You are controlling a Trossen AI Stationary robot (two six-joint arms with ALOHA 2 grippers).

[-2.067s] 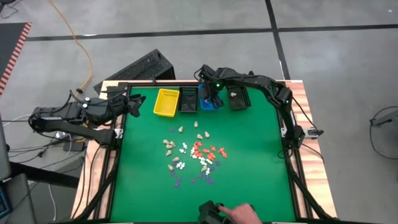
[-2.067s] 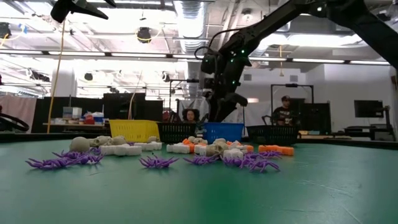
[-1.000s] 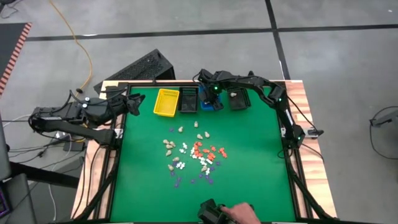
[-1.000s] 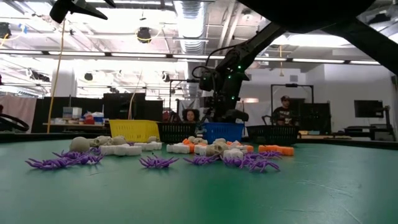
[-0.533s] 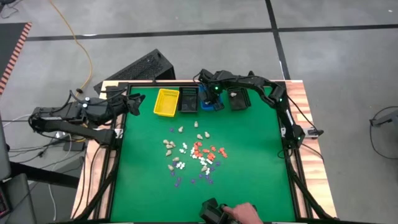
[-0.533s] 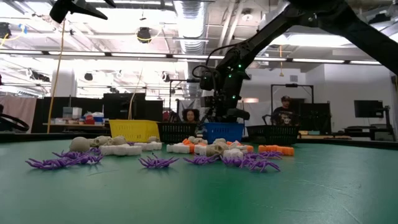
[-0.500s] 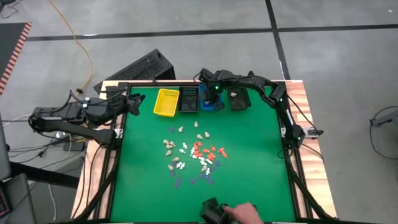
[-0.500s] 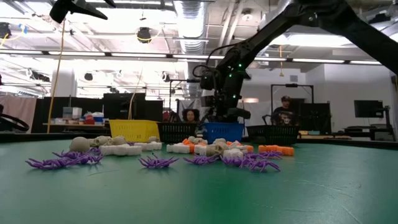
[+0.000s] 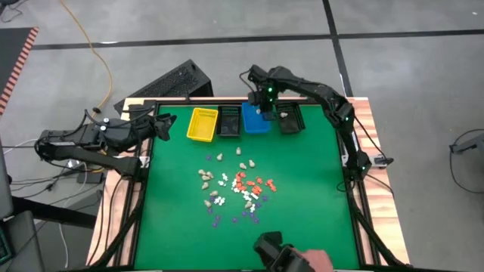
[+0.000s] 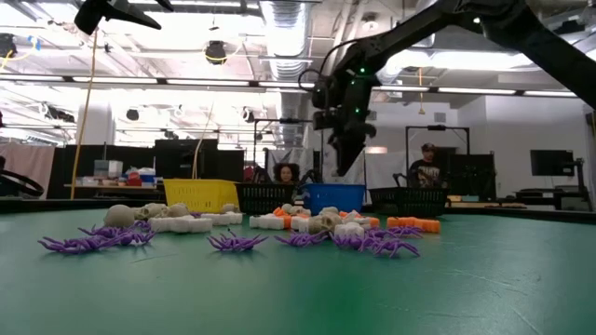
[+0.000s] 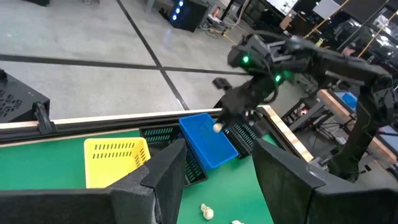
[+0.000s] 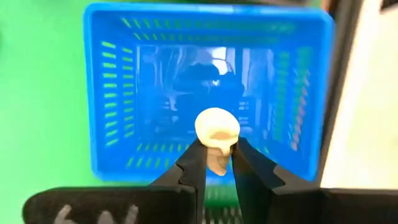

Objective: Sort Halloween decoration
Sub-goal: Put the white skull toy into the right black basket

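we find the right gripper [image 12: 214,163] raised above the blue bin [image 9: 255,121] at the far edge of the green table [image 9: 302,196]. its two fingers [image 12: 193,167] are clenched on a cream skull piece [image 12: 217,132], which sits between the tips with the bin's mesh floor directly beneath it. in the left wrist view the same piece shows as a pale dot at the gripper tip, above the bin's far rim.

the blue bin stands in a row with a yellow bin [image 9: 203,124], a black bin [image 9: 229,122] between them, and a second black bin [image 9: 290,119] on its other side.

the remaining halloween decoration [image 9: 236,189] lies scattered near the table centre, well apart from the bins: cream and white pieces, orange ones, and purple spiders [image 10: 237,243] nearest the front edge.

the left gripper [image 9: 164,123] waits beside the table's left edge, near the yellow bin, with its fingers spread and nothing between them.

a person's hand [image 9: 321,261] shows at the near edge.
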